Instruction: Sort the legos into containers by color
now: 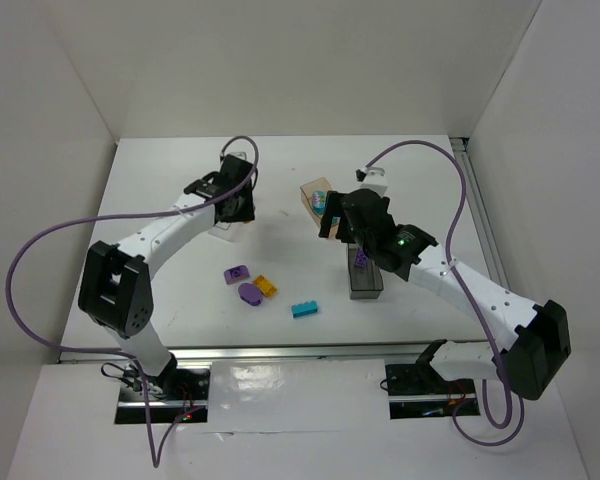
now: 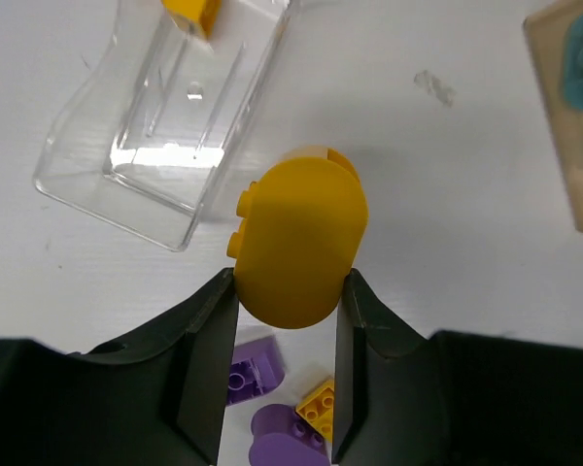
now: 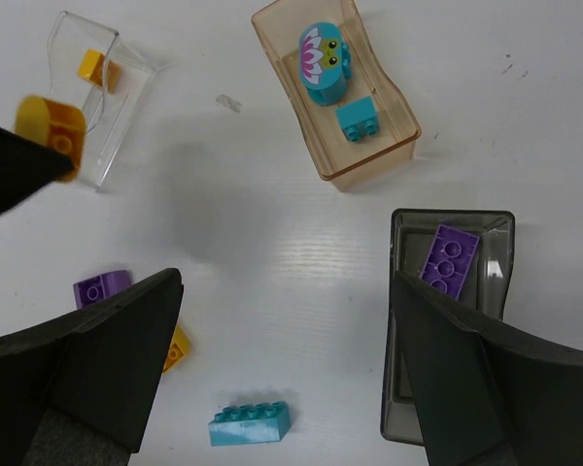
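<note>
Top external: white table (image 1: pixel 290 185), walls (image 1: pixel 280 60); left jaws grip yellow lego (image 2: pixel 299 243), right jaws spread.

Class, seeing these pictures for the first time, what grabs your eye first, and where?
The big rounded yellow brick pinched in the left gripper, near the clear tub. Next, the teal brick with a painted face lying in the tan tub, with a purple brick in the grey tub.

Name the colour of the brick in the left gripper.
Yellow brick; best in left wrist view.
</note>
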